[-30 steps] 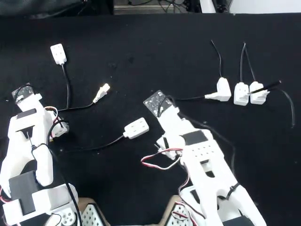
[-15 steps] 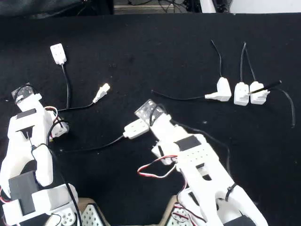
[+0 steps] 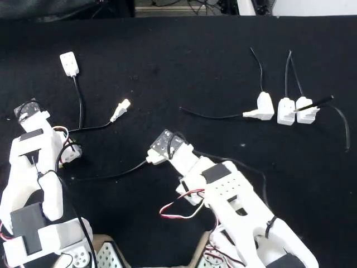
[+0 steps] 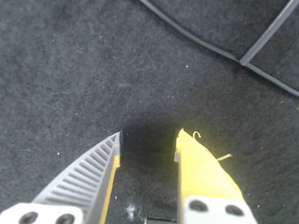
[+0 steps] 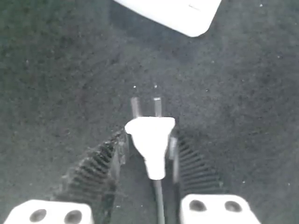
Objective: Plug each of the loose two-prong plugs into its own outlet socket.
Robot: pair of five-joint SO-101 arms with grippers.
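My right gripper (image 5: 148, 138) is shut on a white two-prong plug (image 5: 150, 130). Its prongs point at a white outlet block (image 5: 174, 13) a short gap ahead. In the high view this gripper (image 3: 165, 144) hangs over that outlet (image 3: 154, 157) near the table's middle and hides most of it. My left gripper (image 4: 148, 138) is open, low over bare black cloth at the table's left (image 3: 27, 110). A second loose plug (image 3: 120, 109) lies on its cable left of centre. Another white outlet (image 3: 69, 63) lies at the far left.
Three white plug-and-socket pieces (image 3: 262, 106) (image 3: 285, 110) (image 3: 305, 109) lie in a row at the far right, black cables running off them. Black cables (image 4: 219, 49) cross the cloth just ahead of my left gripper. The whole table is covered in black cloth.
My right arm has carried the plug leftward and toward the near side, from the table's centre to the outlet block. The left arm has stayed still.
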